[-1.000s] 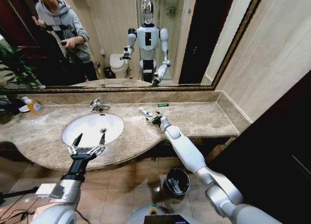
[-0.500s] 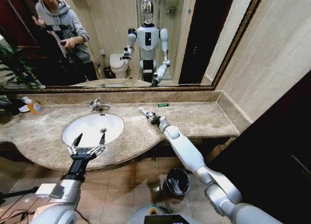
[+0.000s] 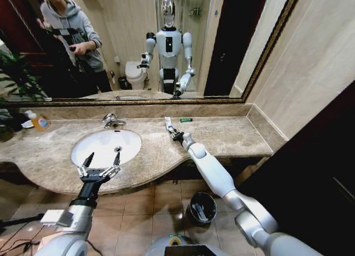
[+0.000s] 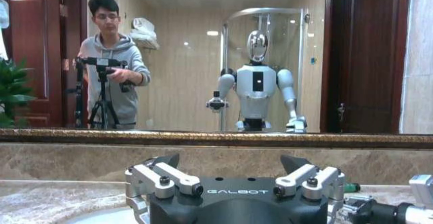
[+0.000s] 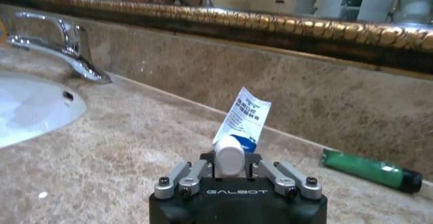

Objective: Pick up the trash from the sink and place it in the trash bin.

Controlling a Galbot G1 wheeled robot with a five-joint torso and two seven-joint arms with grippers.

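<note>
In the head view the right arm reaches up from the lower right to the middle of the frame, where the right hand [image 3: 174, 134] is clamped on the white-and-blue tube [image 3: 168, 124] above the marble table [image 3: 233, 135]. The tube now stands nearly upright in the grip; half a second ago it slanted toward the upper left, and a second ago it lay flatter on the table. The dark green stick [image 3: 186, 120] lies just beyond, near the mirror's foot. The left hand [image 3: 100, 166] hovers at lower left over the near rim of the sink [image 3: 105, 146], fingers spread wide and holding nothing, as it was before. The trash bin [image 3: 201, 208] stands on the tiled floor at lower centre.

In the left wrist view the left hand [image 4: 238, 176] sits low in the frame, its fingers apart, with "GALBOT" in white on its black body.

In the right wrist view the right hand [image 5: 230, 169] at the bottom centre pinches the tube [image 5: 242, 123] by its capped end, the printed flat end tilted up; the print is too small to read. "GALBOT" marks the hand. The green stick [image 5: 370, 169] lies at right, the tap [image 5: 62, 42] at upper left.
</note>
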